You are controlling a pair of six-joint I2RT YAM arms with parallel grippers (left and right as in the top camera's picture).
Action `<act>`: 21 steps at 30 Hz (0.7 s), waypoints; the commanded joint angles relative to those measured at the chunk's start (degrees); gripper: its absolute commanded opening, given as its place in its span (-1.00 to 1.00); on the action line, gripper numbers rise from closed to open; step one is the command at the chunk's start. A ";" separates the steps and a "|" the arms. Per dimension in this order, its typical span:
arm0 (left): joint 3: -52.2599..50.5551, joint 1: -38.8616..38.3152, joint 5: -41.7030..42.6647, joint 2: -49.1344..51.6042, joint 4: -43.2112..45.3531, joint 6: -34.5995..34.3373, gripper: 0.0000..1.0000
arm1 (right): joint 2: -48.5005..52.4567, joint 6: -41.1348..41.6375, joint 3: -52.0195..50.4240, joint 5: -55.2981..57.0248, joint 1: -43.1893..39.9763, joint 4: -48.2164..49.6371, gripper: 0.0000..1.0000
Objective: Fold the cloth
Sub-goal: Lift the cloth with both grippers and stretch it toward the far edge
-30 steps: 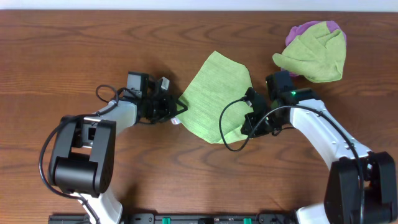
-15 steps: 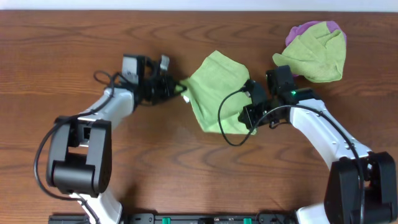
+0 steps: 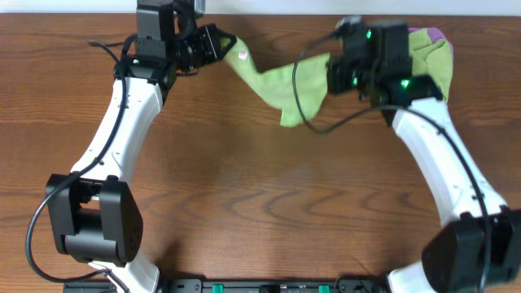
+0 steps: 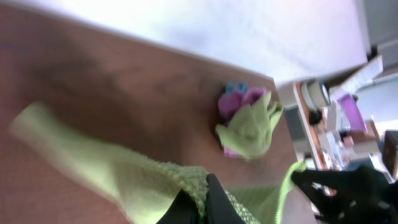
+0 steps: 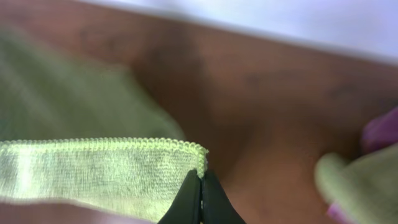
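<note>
Holding the green cloth (image 3: pixel 273 77) stretched in the air near the table's (image 3: pixel 244 203) twelve o'clock edge.
With the left gripper (image 4: pixel 200 199) and right gripper (image 5: pixel 200 185) each pinching a corner, it likely hangs flat for folding; spare cloths (image 3: pixel 427 61) sit at two o'clock.

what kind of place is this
Probably a robotics lab: a wooden table, a cloth held up between the left gripper and right gripper, and clutter beyond.
</note>
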 commanded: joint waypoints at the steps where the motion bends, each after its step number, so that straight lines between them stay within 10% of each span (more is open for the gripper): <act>1: 1.27 0.31 -4.07 -0.81 3.93 -2.25 -0.89 | 6.51 0.74 7.17 4.28 -1.51 -0.04 -0.99; 21: 1.75 4.04 6.75 -0.83 -18.01 13.11 -0.89 | 14.12 -4.48 24.55 4.37 -1.07 -24.74 -0.97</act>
